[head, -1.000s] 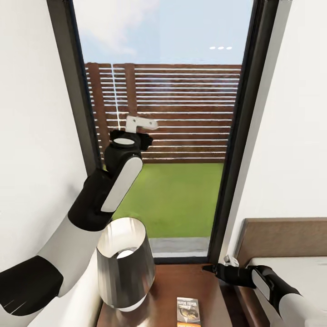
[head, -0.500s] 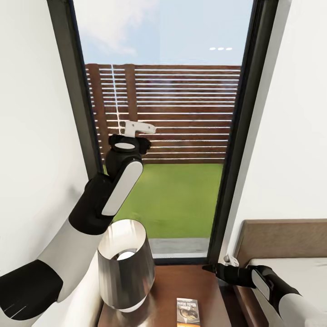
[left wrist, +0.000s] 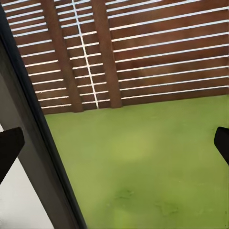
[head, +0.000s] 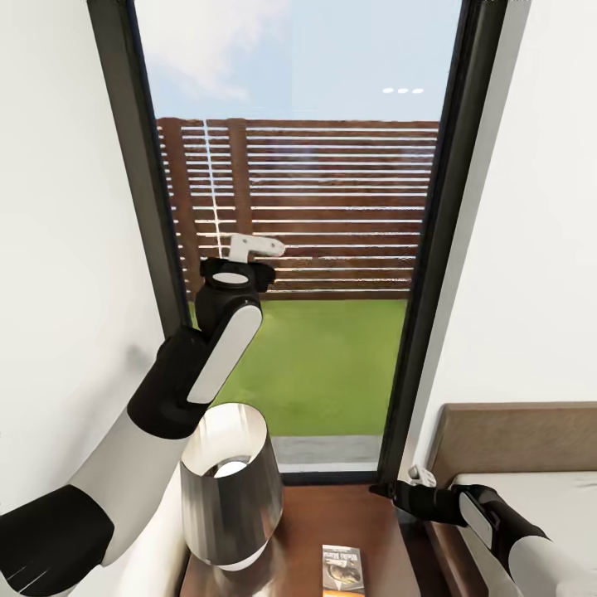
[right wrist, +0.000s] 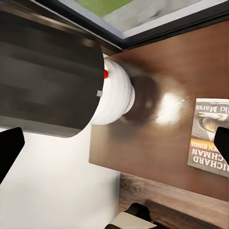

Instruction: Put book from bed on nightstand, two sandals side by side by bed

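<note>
Book: I saw the book (head: 344,569) lying flat on the nightstand worktop (head: 332,522), cover up, orange band toward the near edge; in the right wrist view it (right wrist: 209,137) lay well apart from the lamp base.
Lamp: a lamp (head: 225,485) with a dark metallic shade stood on the left part of the same worktop, its white ribbed base (right wrist: 113,92) resting on the wood.
Left pincer: my left pincer (head: 259,245) was raised high in front of the window (head: 448,249), holding nothing; in its wrist view the two dark fingertips (left wrist: 9,150) stood far apart, with only lawn and fence between them.
Right pincer: my right pincer (head: 380,489) hung low over the far right side of the worktop, just beside the bed; its fingertips (right wrist: 8,150) sat wide apart at the two edges of the wrist view, gripping nothing.
Bed: the bed (head: 547,497) lay at lower right, white mattress against a wooden headboard (head: 518,435).
Outside: a brown slatted fence (head: 332,207) stood beyond green grass (head: 323,365).
</note>
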